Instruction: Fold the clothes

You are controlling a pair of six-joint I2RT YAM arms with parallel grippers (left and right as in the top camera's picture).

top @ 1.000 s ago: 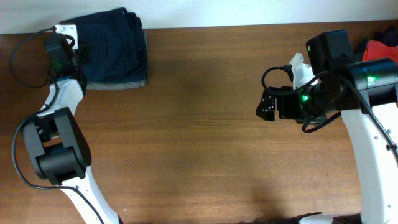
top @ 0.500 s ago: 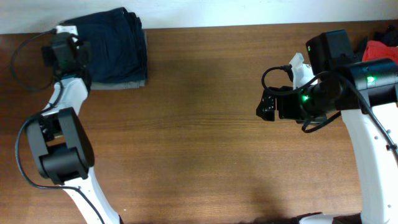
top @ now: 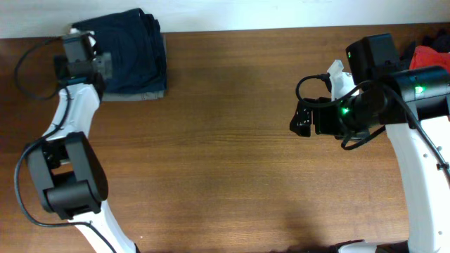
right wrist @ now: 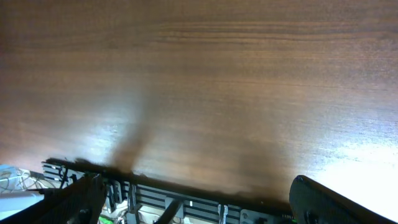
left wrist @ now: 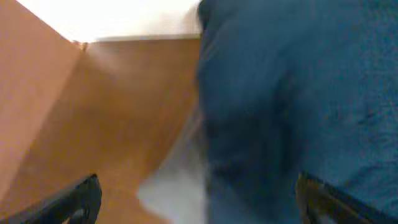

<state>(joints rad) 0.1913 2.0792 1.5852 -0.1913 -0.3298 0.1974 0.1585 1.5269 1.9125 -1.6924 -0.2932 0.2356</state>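
1. Clothes lie at two corners of a wide brown wooden table [top: 232, 161], whose grain runs side to side. A white wall [top: 281, 14] borders its far edge at 12 o'clock.
2. The white-and-black right arm [top: 422, 183] rises from 4 o'clock with green lights lit. The left arm [top: 70, 190] rises from 7 o'clock and reaches up to 10 o'clock.
3. The navy-blue shorts [top: 130, 49] sit folded in a stack in the 10 o'clock corner, against the far edge. A strip of grey cloth [top: 137, 96] shows beneath them on the stack's 6 o'clock side.
4. A red cloth [top: 430, 56] lies in the 2 o'clock corner, partly hidden by the right arm.
5. A black cable [top: 24, 63] loops beside the left wrist at 9 o'clock.
6. The left gripper [left wrist: 199, 202] hangs over the stack's 9 o'clock edge, jaws spread wide with nothing gripped. Its wrist view is blurred, with navy cloth on the right and wood on the left.
7. The right gripper [right wrist: 193, 202] hangs over open wood at 3 o'clock, well apart from the stack. Its jaws are wide and hold nothing.
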